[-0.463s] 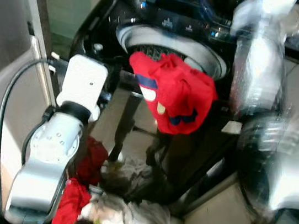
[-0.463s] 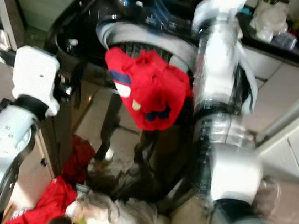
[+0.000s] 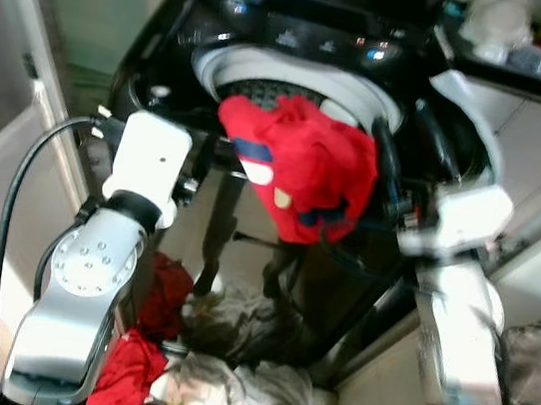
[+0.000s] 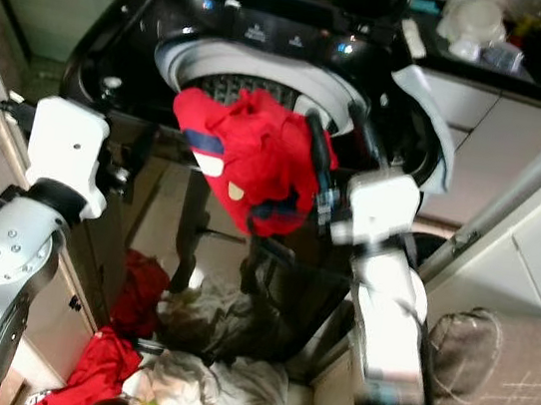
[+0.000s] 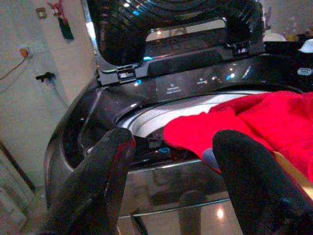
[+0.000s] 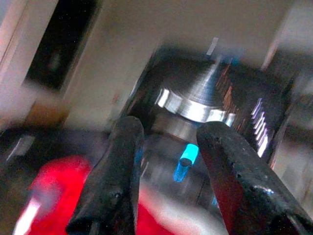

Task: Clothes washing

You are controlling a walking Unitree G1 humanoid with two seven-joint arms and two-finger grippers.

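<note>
- The right gripper sits at the right edge of the red garment, its two black fingers parted and empty in the right wrist view, with the red cloth low between and below them.
- From this gripper the garment lies to the left and slightly near; the washer drum opening lies just beyond, on the far side.
- The garment is draped over the near rim of the top-loading washer, part resting at the rim, the bulk hanging down the front panel; its long axis runs from the rim downward toward the floor.
- The left gripper hovers near the washer's left front, fingers spread and holding nothing, the garment ahead and to its right.
- The right gripper looks nearer the cloth, so a push toward the far side into the drum likely falls to it.
- More laundry lies on the floor below, near the robot.
</note>
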